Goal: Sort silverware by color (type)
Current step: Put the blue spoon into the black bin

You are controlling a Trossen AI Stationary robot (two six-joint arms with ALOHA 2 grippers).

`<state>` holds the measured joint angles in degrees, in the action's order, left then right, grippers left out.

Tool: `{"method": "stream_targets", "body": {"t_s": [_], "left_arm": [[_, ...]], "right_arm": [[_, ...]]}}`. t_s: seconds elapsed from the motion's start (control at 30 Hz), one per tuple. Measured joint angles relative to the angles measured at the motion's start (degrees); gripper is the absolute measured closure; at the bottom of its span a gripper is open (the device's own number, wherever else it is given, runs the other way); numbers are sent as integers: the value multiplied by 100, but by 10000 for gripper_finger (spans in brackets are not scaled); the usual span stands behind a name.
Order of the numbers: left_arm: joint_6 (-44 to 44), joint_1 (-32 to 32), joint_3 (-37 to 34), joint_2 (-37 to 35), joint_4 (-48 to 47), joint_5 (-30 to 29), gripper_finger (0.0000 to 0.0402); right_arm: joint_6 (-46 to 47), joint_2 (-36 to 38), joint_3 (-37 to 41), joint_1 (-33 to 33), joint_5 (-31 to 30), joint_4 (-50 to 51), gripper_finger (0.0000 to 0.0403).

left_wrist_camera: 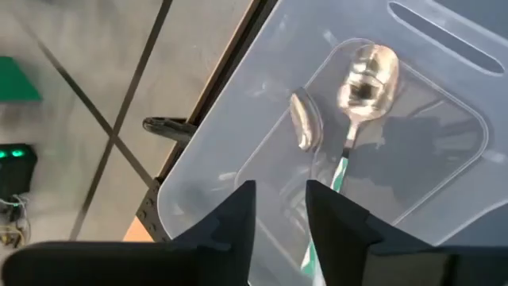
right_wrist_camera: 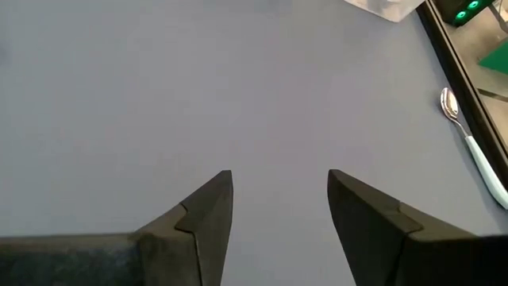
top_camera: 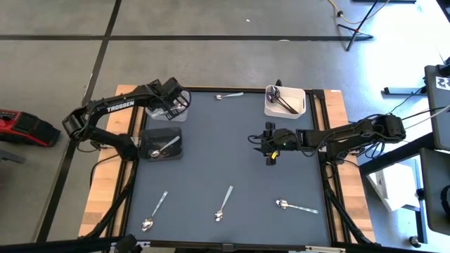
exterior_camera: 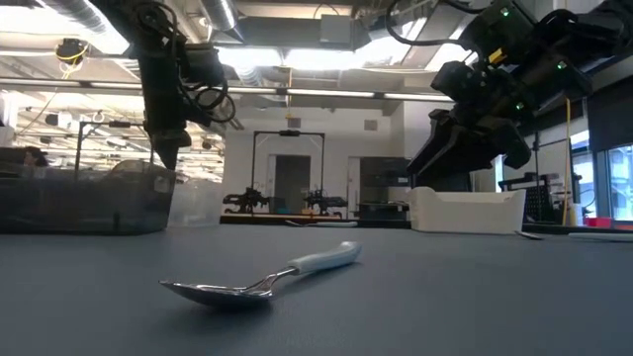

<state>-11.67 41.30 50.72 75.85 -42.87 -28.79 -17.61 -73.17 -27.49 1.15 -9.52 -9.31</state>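
Observation:
My left gripper (top_camera: 177, 104) hangs open over a clear bin (top_camera: 169, 111) at the table's far left. In the left wrist view (left_wrist_camera: 282, 208) two shiny spoons lie on that bin's floor: one with a teal handle (left_wrist_camera: 363, 83), one smaller (left_wrist_camera: 304, 121). A dark, smoky bin (top_camera: 162, 144) nearer me holds a spoon (top_camera: 167, 146). My right gripper (top_camera: 267, 144) is open over bare mat (right_wrist_camera: 278, 199), right of centre. Spoons lie flat on the mat at the near left (top_camera: 155, 211), near middle (top_camera: 223, 204), near right (top_camera: 295, 206) and far edge (top_camera: 228, 95). A white bin (top_camera: 285, 100) holds dark utensils.
The dark mat (top_camera: 232, 154) has free room in its middle. The far-edge spoon with the pale blue handle (right_wrist_camera: 468, 135) lies close to the mat's border. In the low view one spoon (exterior_camera: 267, 282) lies close in front, with the clear bin (exterior_camera: 89, 198) and white bin (exterior_camera: 465, 210) behind.

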Motion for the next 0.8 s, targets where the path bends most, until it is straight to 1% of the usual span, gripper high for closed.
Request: {"method": "stream_targets", "body": {"t_s": [0.1, 0.23, 0.43, 0.6, 0.67, 0.8], "left_arm": [[224, -39, 0, 0, -5, -6, 285], [520, -260, 0, 0, 4, -16, 289], [759, -927, 13, -143, 45, -18, 293], [1320, -1681, 212, -210, 74, 80, 294], [1620, -1999, 251, -210, 117, 226, 294], [2546, -2626, 260, -159, 451, 569, 294]], "right_arm": [[0, 0, 0, 0, -6, -28, 205], [0, 0, 0, 0, -109, -123, 205], [-4, 0, 0, 0, -144, -137, 205], [-23, 0, 0, 0, -126, -311, 205], [-25, 0, 0, 0, 101, -354, 205], [-89, -2, 0, 0, 611, -482, 205]]}}
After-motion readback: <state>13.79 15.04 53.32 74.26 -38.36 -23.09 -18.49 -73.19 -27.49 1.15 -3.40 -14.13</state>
